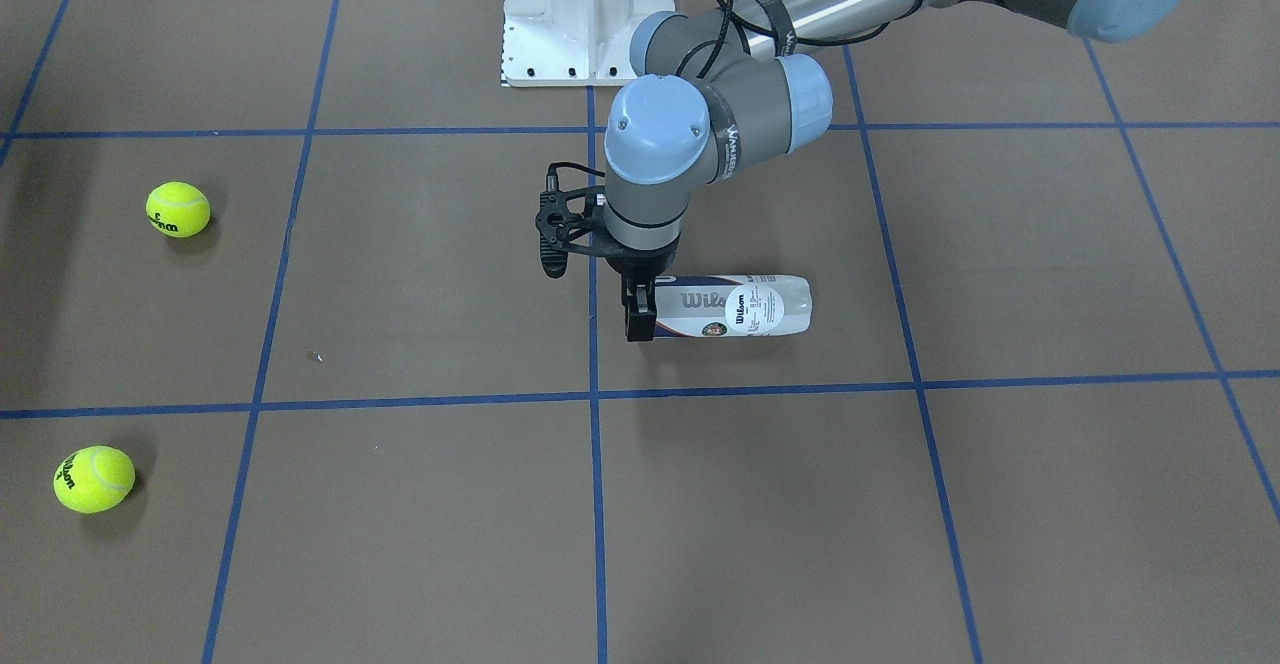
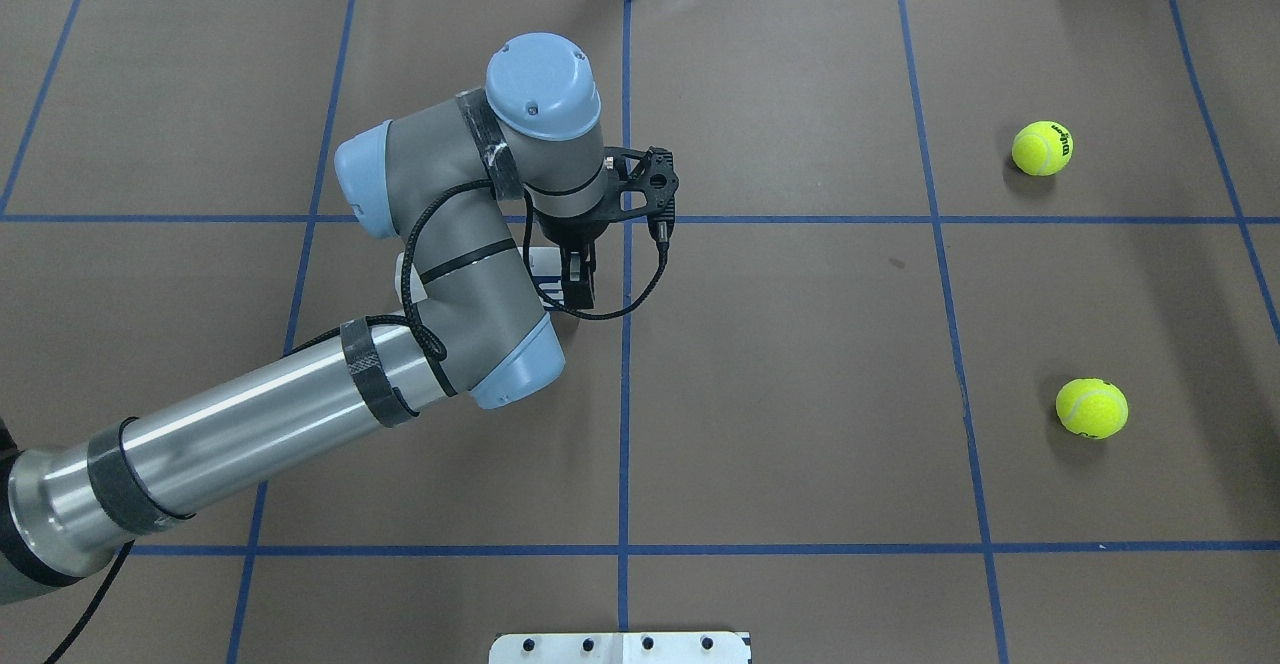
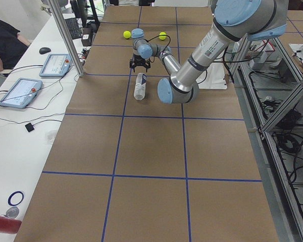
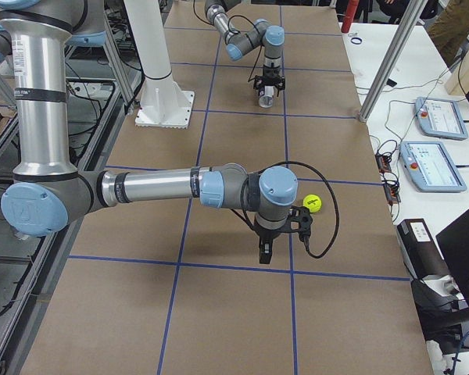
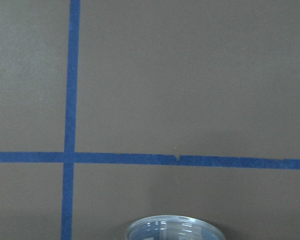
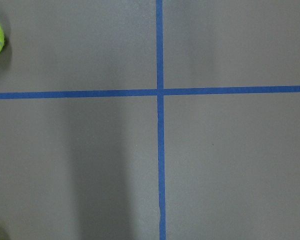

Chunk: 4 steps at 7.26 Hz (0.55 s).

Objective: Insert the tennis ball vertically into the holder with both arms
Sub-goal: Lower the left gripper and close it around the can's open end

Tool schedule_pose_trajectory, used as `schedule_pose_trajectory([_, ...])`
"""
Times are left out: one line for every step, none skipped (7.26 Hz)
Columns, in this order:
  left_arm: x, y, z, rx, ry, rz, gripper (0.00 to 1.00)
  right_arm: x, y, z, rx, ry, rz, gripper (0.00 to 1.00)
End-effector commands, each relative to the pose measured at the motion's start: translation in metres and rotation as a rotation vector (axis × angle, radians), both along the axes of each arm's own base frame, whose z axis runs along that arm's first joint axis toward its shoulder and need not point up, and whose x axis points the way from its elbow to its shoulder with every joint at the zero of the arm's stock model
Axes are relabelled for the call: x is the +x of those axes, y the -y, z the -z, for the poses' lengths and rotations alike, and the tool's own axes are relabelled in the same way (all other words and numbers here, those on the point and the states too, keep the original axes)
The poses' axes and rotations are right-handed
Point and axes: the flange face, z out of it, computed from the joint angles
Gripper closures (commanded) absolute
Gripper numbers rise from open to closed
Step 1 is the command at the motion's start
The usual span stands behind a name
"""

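Observation:
The holder (image 1: 745, 306), a clear Wilson can with a navy-and-white label, lies on its side on the brown table. My left gripper (image 1: 640, 310) points straight down over its open end, wide open and a little above it. In the overhead view the left arm hides most of the can; the gripper (image 2: 578, 284) shows. The can's rim (image 5: 172, 227) shows in the left wrist view. Two tennis balls (image 1: 178, 209) (image 1: 94, 479) lie far off on my right side. My right gripper (image 4: 264, 251) hangs above the table near a ball (image 4: 312, 203); I cannot tell whether it is open.
The white pedestal base (image 1: 588, 14) stands at the robot's edge of the table. Blue tape lines grid the brown table (image 2: 800, 394). A side bench with tablets (image 3: 55, 64) and a metal post (image 3: 65, 35) runs along the far edge.

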Motion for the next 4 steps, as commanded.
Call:
schedule_pose_trajectory([0.0091, -0.0089, -0.001, 0.011, 0.009, -0.004, 0.02, 0.0, -0.0014, 0.0001, -0.001, 0.0, 0.0, 0.01])
schedule_pose_trajectory([0.0094, -0.0086, -0.0041, 0.009, 0.014, -0.003, 0.02, 0.0, -0.0014, -0.0007, -0.002, 0.0, 0.0, 0.01])
schedule_pose_trajectory([0.0093, -0.0086, -0.0065, 0.008, 0.016, -0.004, 0.02, -0.0001, -0.0014, -0.0006, -0.002, 0.001, 0.0, 0.01])
schedule_pose_trajectory([0.0095, -0.0069, -0.0094, 0.016, 0.027, 0.006, 0.02, -0.0001, -0.0022, -0.0028, -0.007, 0.001, 0.0, 0.01])
